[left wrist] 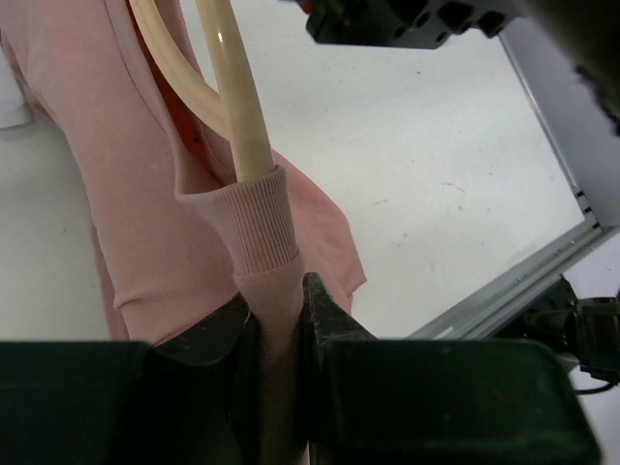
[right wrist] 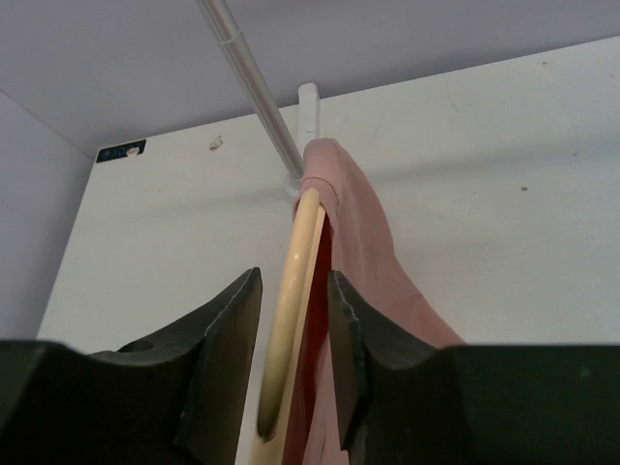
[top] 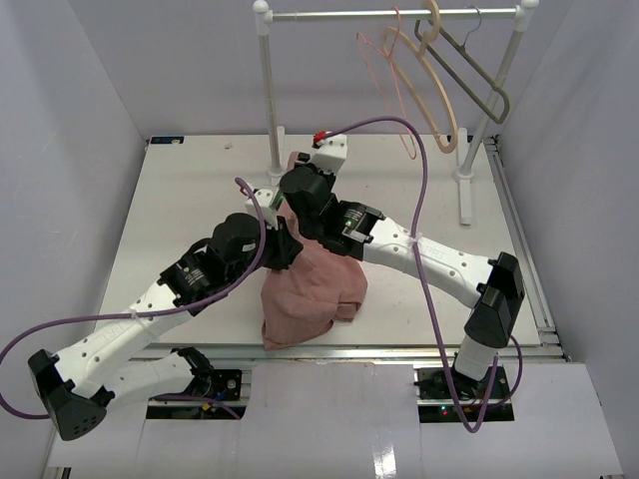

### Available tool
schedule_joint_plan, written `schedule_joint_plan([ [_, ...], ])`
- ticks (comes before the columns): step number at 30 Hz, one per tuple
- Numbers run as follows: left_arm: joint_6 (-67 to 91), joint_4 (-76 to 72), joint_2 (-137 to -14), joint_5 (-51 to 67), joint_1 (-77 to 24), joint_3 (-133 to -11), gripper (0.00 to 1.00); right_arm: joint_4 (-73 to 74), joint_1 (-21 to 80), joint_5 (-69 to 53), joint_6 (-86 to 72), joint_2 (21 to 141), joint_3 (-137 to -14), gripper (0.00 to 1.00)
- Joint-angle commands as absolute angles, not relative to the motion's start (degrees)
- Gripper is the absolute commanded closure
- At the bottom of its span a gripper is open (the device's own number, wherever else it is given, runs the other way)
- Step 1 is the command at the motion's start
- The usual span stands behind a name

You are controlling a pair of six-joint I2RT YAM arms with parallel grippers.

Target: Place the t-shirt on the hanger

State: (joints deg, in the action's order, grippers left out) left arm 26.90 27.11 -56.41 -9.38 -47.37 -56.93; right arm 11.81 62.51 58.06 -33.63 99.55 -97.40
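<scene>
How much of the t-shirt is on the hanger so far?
Done: the hanger is already inside the t-shirt, one end poking out of a ribbed opening. In hand: the right fingers are opening around the hanger, the left fingers pinch the cloth. Left: pulling the bunched t-shirt straight over both hanger arms.

My claws are crowded together mid-table. My left claw (left wrist: 281, 291) has no spare gap, with shirt (left wrist: 145, 194) pinched between its fingers. The hanger (left wrist: 237, 97) stands right above it, and my other arm's black body hangs close overhead. In my right claw (right wrist: 294, 274), hanger and fabric fill the space between the fingers. Just behind it rises the rack's left post (top: 268, 90). High at the back right, the rail (top: 389, 13) carries three hung hangers (top: 445, 128). A purple cable (top: 423, 190) loops over the right side. The shirt's heap blocks the near middle. Bare table (top: 190, 190) lies open on the left. There is more open table on the right, between my right arm (top: 429, 254) and the rack's right foot (top: 465, 200).
</scene>
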Motion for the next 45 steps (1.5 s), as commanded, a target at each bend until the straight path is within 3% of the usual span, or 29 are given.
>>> schedule_joint_plan([
  [1, 27.1, 22.9, -52.2, -6.2, -47.6, -56.9, 1.00, 2.9, 61.8, 56.2, -31.2, 92.9, -92.8, 0.53],
  [8, 29.2, 20.2, -51.9, -2.6, -47.5, -55.4, 1.00, -6.9, 61.1, 53.1, -24.3, 84.2, -84.5, 0.32],
  [11, 29.8, 20.1, -52.4, -2.8, -47.5, -55.2, 1.00, -9.9, 60.4, 49.3, -19.7, 81.5, -82.4, 0.17],
  [16, 30.4, 21.4, -54.8, -5.3, -47.6, -56.6, 1.00, -10.0, 59.8, 40.4, -14.6, 77.7, -81.9, 0.14],
  [20, 29.3, 21.1, -56.8, -5.3, -47.5, -58.9, 1.00, -6.3, 59.8, 37.6, -14.5, 73.1, -80.7, 0.02],
  [29, 23.6, 25.4, -67.1, -14.7, -46.4, -76.2, 1.00, -2.3, 59.8, 36.1, -17.1, 47.1, -63.9, 0.02],
  [35, 23.5, 22.2, -73.5, -12.3, -44.6, -85.6, 1.00, 2.6, 59.8, 37.7, -18.5, 28.2, -55.1, 0.02],
  [41, 22.6, 22.9, -81.3, -11.7, -41.8, -98.8, 1.00, 9.4, 59.8, 34.9, -20.9, 19.2, -50.9, 0.02],
  [45, 21.0, 20.5, -84.4, -12.6, -40.6, -101.3, 1.00, 9.5, 59.8, 32.7, -21.4, 15.2, -47.7, 0.02],
])
